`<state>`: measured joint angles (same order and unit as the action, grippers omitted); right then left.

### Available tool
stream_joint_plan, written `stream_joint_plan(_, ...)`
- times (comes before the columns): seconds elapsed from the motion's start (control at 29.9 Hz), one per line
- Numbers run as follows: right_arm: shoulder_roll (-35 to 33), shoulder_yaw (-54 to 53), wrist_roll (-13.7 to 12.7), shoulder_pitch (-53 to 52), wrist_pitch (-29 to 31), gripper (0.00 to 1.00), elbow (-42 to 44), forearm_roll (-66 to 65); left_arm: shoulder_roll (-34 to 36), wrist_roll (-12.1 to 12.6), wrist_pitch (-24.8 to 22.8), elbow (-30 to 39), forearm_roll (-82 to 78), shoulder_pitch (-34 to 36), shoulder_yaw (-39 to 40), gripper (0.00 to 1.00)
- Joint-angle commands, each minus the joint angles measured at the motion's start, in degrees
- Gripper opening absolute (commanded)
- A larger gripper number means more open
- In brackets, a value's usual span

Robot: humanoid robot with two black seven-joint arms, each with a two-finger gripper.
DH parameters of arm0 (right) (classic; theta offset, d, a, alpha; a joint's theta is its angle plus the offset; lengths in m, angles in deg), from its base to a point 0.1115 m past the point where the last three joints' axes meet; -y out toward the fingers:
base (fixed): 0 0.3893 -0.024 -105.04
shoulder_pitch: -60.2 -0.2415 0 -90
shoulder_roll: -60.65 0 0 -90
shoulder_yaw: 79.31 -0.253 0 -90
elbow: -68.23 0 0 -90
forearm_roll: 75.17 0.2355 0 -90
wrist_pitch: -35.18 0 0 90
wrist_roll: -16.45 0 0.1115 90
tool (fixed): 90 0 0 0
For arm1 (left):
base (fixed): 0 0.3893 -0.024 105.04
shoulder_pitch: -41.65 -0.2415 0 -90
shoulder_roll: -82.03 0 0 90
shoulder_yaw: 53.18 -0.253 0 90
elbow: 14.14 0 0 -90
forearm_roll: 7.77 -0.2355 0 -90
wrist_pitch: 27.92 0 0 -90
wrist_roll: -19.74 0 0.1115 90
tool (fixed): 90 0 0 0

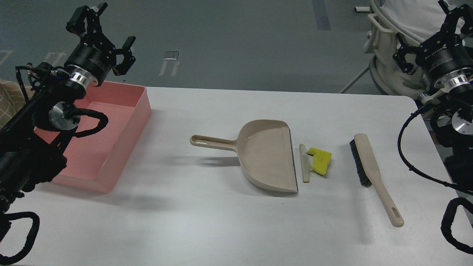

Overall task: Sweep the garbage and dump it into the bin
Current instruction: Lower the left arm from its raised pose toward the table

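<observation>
The garbage lies in the middle of the white table: a bright yellow notched piece touches a thin off-white strip. Both sit just off the open lip of a beige dustpan, whose handle points left. To their right rests a beige brush with black bristles facing the scraps. The bin, a pink tray, sits at the table's left and looks empty. My left gripper hovers open above the bin's far corner, and my right gripper is raised open beyond the table's far right corner. Neither holds anything.
A white chair-like frame with someone in a white top stands behind the table's far right corner. My left arm covers part of the bin's left side. Grey floor lies beyond the far edge.
</observation>
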<state>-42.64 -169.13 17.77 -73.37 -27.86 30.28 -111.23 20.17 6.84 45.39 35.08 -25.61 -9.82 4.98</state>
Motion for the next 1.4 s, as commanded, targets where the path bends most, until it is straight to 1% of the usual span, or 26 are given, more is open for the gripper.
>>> stream_joint_plan(0.0,0.72,-0.09,0.00,-0.11,0.37,1.00,-0.10,0.20,0.07,-0.19,0.42,0.00,0.00,0.14,-0.06,0.98)
stream_joint_plan(0.23,0.72,-0.27,0.00,-0.20,0.38,1.00,-0.89,0.29,0.25,-0.46,0.07,0.00,-0.09,0.76,-0.06,0.98)
stream_joint_plan(0.33,0.64,-0.36,0.00,-0.20,0.11,1.00,-1.34,0.29,0.24,-0.55,0.78,0.00,0.00,0.93,-0.06,0.98)
stream_joint_plan(0.5,-1.30,-0.53,-0.18,-0.11,-0.68,1.00,-1.25,0.38,0.24,-0.63,0.86,0.09,0.26,0.94,0.11,0.98)
stream_joint_plan(0.57,-1.56,-0.53,-0.18,-0.03,-0.50,1.00,-1.16,0.38,0.42,-0.81,-0.10,0.09,0.44,0.93,0.29,0.98)
stream_joint_plan(0.6,-1.56,-0.53,-0.26,0.06,-0.33,1.00,-1.16,0.38,0.42,-1.16,-0.28,0.00,0.52,0.93,0.46,0.98)
stream_joint_plan(0.73,-2.35,-0.88,-0.44,0.41,-0.06,1.00,-1.25,0.47,0.24,-4.32,-0.80,-0.09,0.79,0.41,0.99,0.98)
stream_joint_plan(0.8,-2.44,-1.06,-0.35,0.33,-0.06,1.00,-1.42,0.47,0.24,-4.85,-1.15,-0.09,0.87,0.32,0.47,0.98)
stream_joint_plan(0.87,-2.35,-1.33,-0.18,0.41,0.02,1.00,-2.65,0.47,0.16,-4.24,-1.60,-0.09,0.96,0.41,0.46,0.98)
stream_joint_plan(1.07,-2.09,-1.33,0.09,0.59,0.11,1.00,-3.36,0.47,-0.02,-4.06,1.47,0.35,1.05,1.29,0.55,0.98)
stream_joint_plan(1.1,-2.09,-1.33,0.18,0.59,0.11,1.00,-3.53,0.47,-0.11,-4.32,1.04,1.05,1.14,1.11,0.90,0.98)
stream_joint_plan(1.2,-2.35,-1.41,0.18,1.20,0.29,1.00,-4.58,0.47,1.12,-4.94,-1.68,7.01,1.23,-0.55,1.52,0.98)
stream_joint_plan(1.24,-2.44,-1.59,0.18,1.90,0.20,1.00,-5.81,0.47,2.25,-5.11,-2.03,9.81,1.40,-2.39,2.39,0.98)
stream_joint_plan(1.27,-2.44,-1.59,0.18,2.43,0.20,1.00,-6.60,0.47,3.14,-5.29,-1.95,11.15,1.49,-3.62,3.01,0.98)
stream_joint_plan(1.34,-2.44,-1.68,0.18,5.76,-0.15,1.00,-12.11,0.38,5.94,-6.25,-2.04,16.14,1.58,-8.36,4.68,0.98)
stream_joint_plan(1.37,-2.53,-1.68,0.18,6.56,-0.33,1.00,-13.71,0.38,6.57,-6.78,-2.04,18.17,1.58,-9.43,4.95,0.98)
